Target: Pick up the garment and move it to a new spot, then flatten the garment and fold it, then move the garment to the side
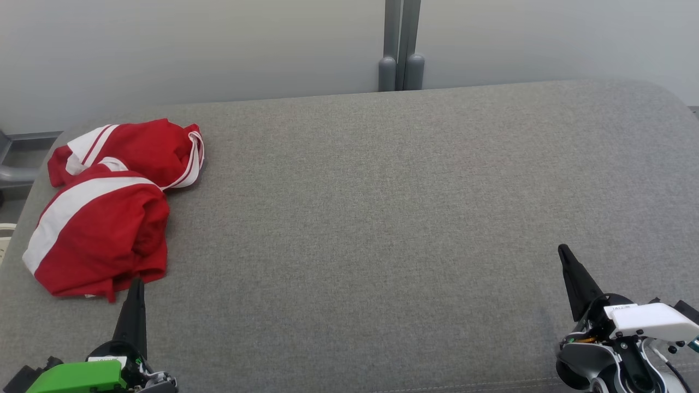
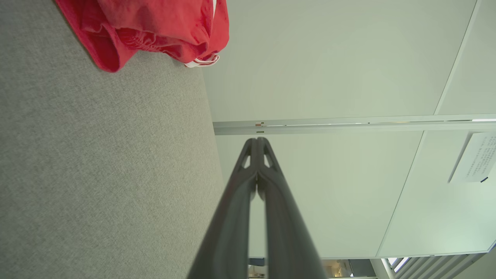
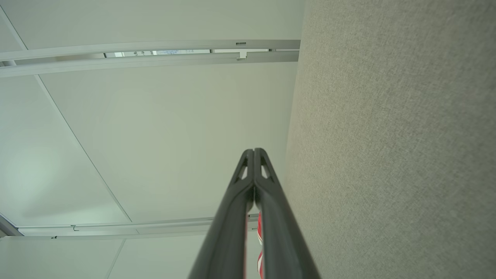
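Two claws are in the head view, both with fingers pressed together and holding nothing. The left claw rises at 7 o'clock and the right claw at 4 o'clock, well apart. The garment, red with white stripes, lies crumpled at 9 o'clock on the grey fabric tabletop, close to its left edge. The left claw's tip stands just beside the garment's near hem. A grey post stands at 12 o'clock against the pale wall behind the tabletop.

Left wrist view: the left claw is fully closed, tips meeting, with nothing between them. The garment sits at 11 o'clock on the tabletop, apart from the tip. The wall takes the right half, with a paper notice at 3 o'clock; its print is too small to read.

Right wrist view: the right claw is fully closed and empty. The tabletop lies at 3 o'clock and the wall at 9 o'clock. A sliver of the garment shows at 6 o'clock between the finger shanks, far beyond them.
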Robot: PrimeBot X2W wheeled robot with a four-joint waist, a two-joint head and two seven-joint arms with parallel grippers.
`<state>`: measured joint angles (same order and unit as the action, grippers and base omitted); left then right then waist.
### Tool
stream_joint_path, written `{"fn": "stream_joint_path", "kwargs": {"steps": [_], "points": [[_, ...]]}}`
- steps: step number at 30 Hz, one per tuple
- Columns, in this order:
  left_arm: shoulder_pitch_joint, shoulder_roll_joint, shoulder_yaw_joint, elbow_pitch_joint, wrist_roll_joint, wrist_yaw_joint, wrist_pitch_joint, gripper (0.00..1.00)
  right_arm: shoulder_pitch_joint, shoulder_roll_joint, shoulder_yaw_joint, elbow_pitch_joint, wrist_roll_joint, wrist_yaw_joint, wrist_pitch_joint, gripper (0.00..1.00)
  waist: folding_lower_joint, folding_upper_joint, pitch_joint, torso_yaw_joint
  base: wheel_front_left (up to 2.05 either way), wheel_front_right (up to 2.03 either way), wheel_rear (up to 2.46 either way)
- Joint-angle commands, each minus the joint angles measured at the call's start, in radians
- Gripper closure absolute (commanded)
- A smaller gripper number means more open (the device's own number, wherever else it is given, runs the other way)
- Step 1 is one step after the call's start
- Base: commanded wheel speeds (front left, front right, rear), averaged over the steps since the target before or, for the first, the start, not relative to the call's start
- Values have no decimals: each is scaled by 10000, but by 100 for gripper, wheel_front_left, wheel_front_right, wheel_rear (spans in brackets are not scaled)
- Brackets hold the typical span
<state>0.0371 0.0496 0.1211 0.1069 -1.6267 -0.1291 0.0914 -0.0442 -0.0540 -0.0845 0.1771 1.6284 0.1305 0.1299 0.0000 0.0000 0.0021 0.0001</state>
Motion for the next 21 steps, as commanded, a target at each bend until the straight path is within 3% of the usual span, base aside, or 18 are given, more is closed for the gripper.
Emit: {"fn": "stream_joint_path", "kwargs": {"steps": [1, 21], "points": [[-113, -3, 14, -7, -23, -57, 8, 100, 89, -27, -29, -20, -53, 4, 14, 100, 0, 0, 0, 0, 0, 0, 0], [-113, -2, 15, -7, -22, -57, 9, 100, 87, -13, -48, -19, -65, 4, 37, 100, 0, 0, 0, 0, 0, 0, 0]]}}
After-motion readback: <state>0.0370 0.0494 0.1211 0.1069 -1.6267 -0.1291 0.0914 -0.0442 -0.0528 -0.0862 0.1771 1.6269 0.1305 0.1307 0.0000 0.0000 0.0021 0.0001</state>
